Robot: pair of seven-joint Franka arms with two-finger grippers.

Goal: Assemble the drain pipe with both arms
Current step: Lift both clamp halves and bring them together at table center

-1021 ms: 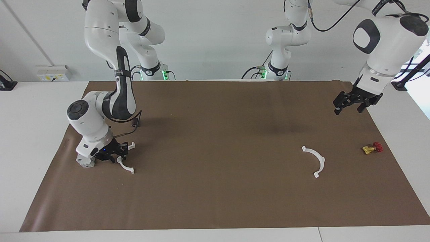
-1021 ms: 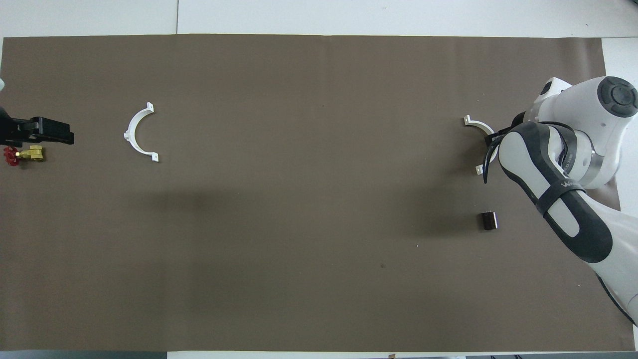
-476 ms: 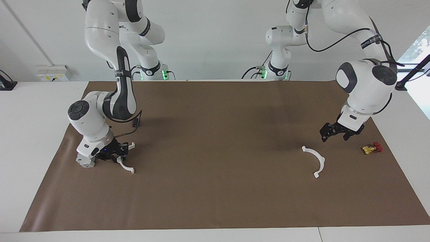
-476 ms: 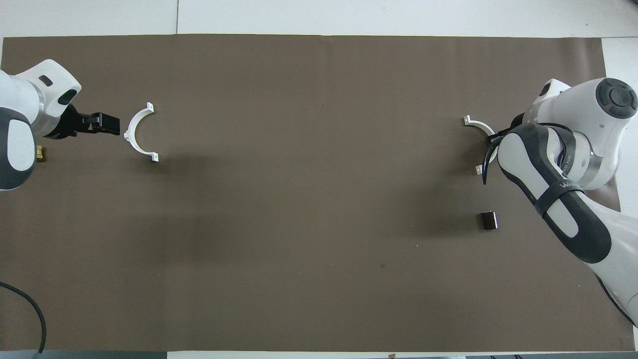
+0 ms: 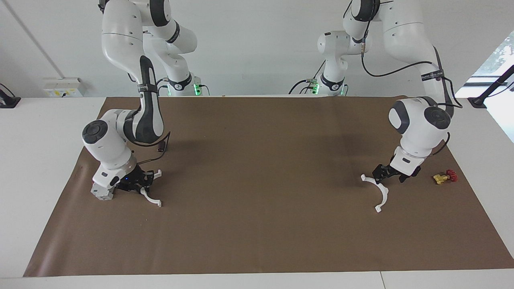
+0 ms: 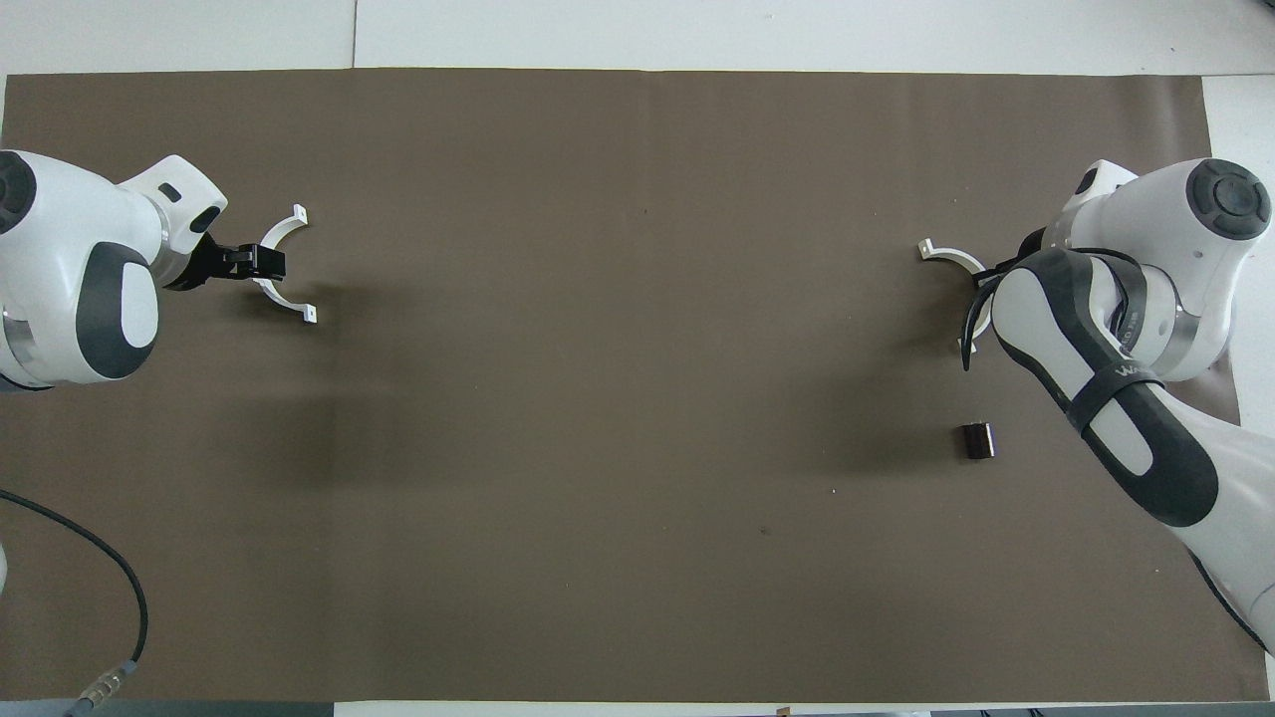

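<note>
Two half-rings [image 5: 379, 193] [image 5: 150, 198] on brown mat [image 5: 261, 180], arms' ends.

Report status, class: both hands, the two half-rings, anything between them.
Left hand down at one half-ring. Right hand down at the other half-ring. Brown mat bare between them.

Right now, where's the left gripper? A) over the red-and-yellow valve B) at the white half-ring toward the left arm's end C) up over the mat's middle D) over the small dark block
B: the left gripper is down at the white half-ring, with the valve apart beside it.
</note>
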